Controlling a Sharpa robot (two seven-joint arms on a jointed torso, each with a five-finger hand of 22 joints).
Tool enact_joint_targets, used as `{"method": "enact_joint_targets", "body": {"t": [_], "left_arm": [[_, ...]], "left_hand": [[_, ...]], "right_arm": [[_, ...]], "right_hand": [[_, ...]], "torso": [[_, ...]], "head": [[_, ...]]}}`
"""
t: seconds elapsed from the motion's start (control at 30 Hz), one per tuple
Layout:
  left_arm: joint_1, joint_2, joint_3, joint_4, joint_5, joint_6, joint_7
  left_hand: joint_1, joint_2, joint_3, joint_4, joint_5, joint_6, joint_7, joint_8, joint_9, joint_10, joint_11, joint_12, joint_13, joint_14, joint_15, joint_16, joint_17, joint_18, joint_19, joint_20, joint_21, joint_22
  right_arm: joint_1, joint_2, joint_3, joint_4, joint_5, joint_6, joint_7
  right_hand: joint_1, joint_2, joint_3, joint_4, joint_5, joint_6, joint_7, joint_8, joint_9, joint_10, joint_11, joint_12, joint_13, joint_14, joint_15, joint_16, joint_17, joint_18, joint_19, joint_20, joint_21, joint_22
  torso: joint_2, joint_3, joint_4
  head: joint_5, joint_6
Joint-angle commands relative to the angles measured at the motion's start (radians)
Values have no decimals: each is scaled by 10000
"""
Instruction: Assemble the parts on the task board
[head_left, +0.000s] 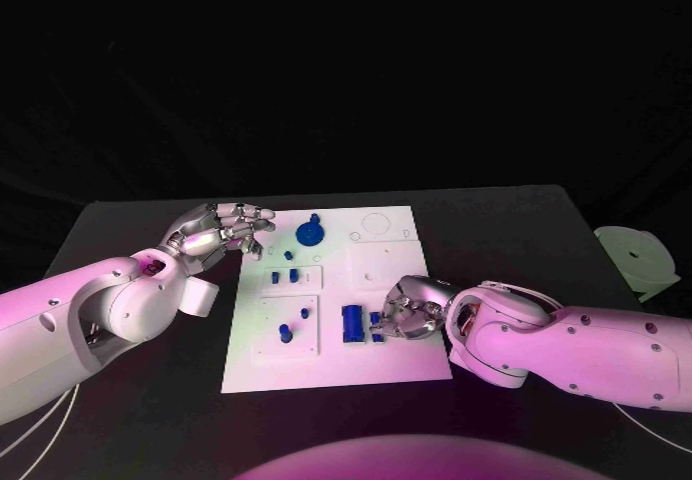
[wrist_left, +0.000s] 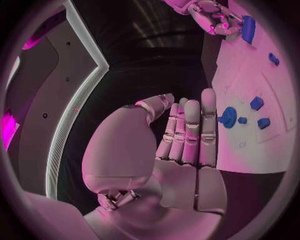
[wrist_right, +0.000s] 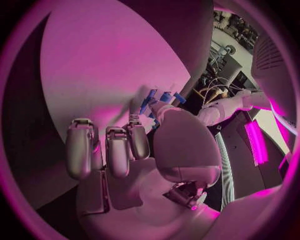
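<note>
The white task board lies mid-table. My right hand hovers over its near right part, and its fingertips are closed above a small blue part beside an upright-lying blue cylinder. From the left wrist, that right hand appears beside the cylinder. Past my right thumb, blue pieces show on the board. My left hand hovers at the board's far left corner and holds nothing; its fingers lie straight, side by side. A round blue part sits close to it.
Small blue pieces stand in the board's left recesses, also seen as blocks. A pale green object lies off the table's right edge. Dark table surrounds the board.
</note>
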Motion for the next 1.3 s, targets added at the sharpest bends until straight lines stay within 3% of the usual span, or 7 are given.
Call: {"method": "enact_joint_targets", "body": {"t": [0.03, 0.57, 0.8, 0.93, 1.03, 1.23, 1.3], "left_arm": [[2, 9, 5, 31, -27, 167, 39], [-10, 128, 2, -60, -30, 145, 77], [-119, 268, -14, -263, 162, -417, 444], [-220, 355, -17, -364, 436, -906, 944], [-287, 444, -19, -476, 668, -1261, 1300], [-393, 661, -19, -791, 1163, -1791, 1814], [-421, 773, -20, -939, 1315, -1931, 1967]], "left_hand": [[-60, 75, 45, 41, 59, -83, 16, 46, 10, -68, -8, 62, 15, -59, 36, -46, 0, 151, 60, -2, 14, -5], [-75, 97, 61, 60, 61, -103, 15, 72, 22, -92, -8, 78, 23, -54, 38, -43, 3, 152, 65, 2, 10, -9], [-121, 39, 70, 79, 43, -270, 78, 139, 48, -382, 76, 83, 25, -511, 126, -341, -103, 136, -237, 54, -208, -100], [-110, 80, 77, 88, 41, -348, 108, 272, 80, -486, 117, 206, 56, -885, 167, -677, -252, 137, -548, 113, -450, -205], [-154, 122, 81, 151, 19, -459, 148, 430, 104, -612, 166, 267, 5, -1352, 242, -1416, -588, 135, -991, 184, -909, -435], [-351, 35, 229, 439, 6, -826, 318, 531, 51, -1061, 387, -277, -463, -2417, 656, -3788, -1610, 55, -2169, 519, -2580, -1375], [-494, -116, 234, 680, -46, -1048, 349, 463, -13, -1155, 543, -839, -806, -2934, 995, -5449, -2265, -42, -2829, 914, -4144, -2357]], "right_arm": [[-29, 3, -16, -12, -301, 183, -38], [43, -206, -9, 134, 759, -1713, 1814], [472, -73, 12, -817, 4252, -2006, 4824], [726, 150, 24, -1664, 6252, -1601, 6041], [859, 403, 47, -2384, 7563, -1269, 6779], [1003, 1016, 111, -3703, 9586, -633, 7833], [1025, 1246, 130, -4132, 10091, -399, 8112]], "right_hand": [[90, -5, -1, -55, -76, 58, 4, -31, -14, 127, -66, 42, 1079, 835, -58, 33, 1692, -46, 303, -55, 36, 2078], [-354, -485, -927, 543, 581, -187, 160, -187, -89, -206, 66, -618, 656, 697, 41, -219, 1095, 120, -25, 21, -881, 1837], [427, -115, -1126, 437, 949, -1120, 551, -578, -178, -1508, 409, -2757, -782, 119, 327, -1311, -915, 673, -1324, 250, -4197, 898], [1340, 181, -859, 71, 951, -1865, 906, -795, -210, -3963, 733, -6233, -3161, -1384, 624, -3601, -4166, 1295, -3400, 510, -8721, -619], [1719, 268, -628, -91, 664, -2407, 1165, -1004, -375, -4497, 979, -6941, -3900, -2662, 866, -5672, -6434, 1294, -3853, 761, -9529, -1253], [2069, 295, 236, -127, 365, -2585, 1579, -1455, -844, -5273, 1412, -9077, -6038, -4162, 1361, -7951, -7376, 1230, -4957, 1196, -11057, -2514], [2083, 155, 877, -182, 284, -2397, 1737, -1848, -1220, -5007, 1661, -10238, -7572, -4937, 1668, -9530, -8190, 1199, -5627, 1521, -12034, -3442]], "torso": [[-11, 0, -15], [-89, -33, -18], [-257, -110, -47], [-404, -194, -71], [-509, -248, -68], [-679, -270, -81], [-737, -262, -65]], "head": [[7, 0], [-8, 153], [-85, 416], [-73, 559], [-61, 755], [20, 1131], [52, 1216]]}}
